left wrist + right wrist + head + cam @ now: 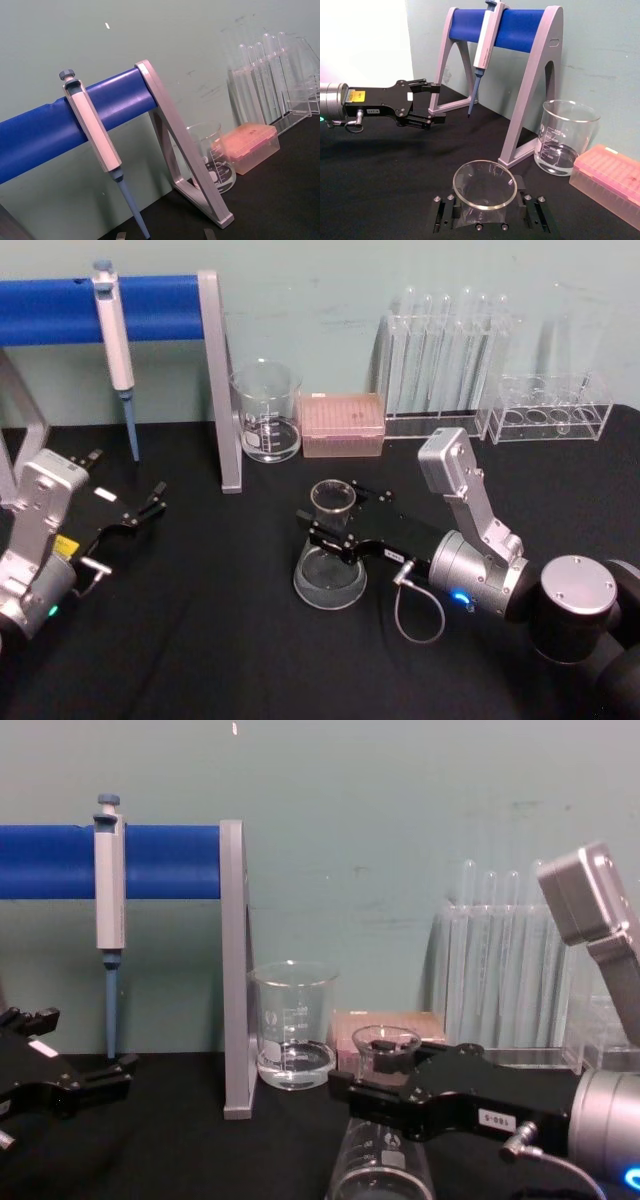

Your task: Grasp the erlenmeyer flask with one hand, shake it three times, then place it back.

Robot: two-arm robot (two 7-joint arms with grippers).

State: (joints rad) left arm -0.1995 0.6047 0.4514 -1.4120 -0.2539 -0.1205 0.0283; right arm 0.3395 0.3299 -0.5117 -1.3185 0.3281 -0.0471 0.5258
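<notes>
Your right pincer point(333, 532) is closing on the neck of the flask point(330, 585), which stands upright on the table point(200, 640) in front of the beaker point(266, 410). Once the grasp is made, lift clear, then shake. Your left pincer point(140, 512) is parked wide at the left

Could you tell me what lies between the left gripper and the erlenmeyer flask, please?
Nothing but bare black tabletop separates the left gripper and the erlenmeyer flask, as the head and right wrist views both show.
</notes>
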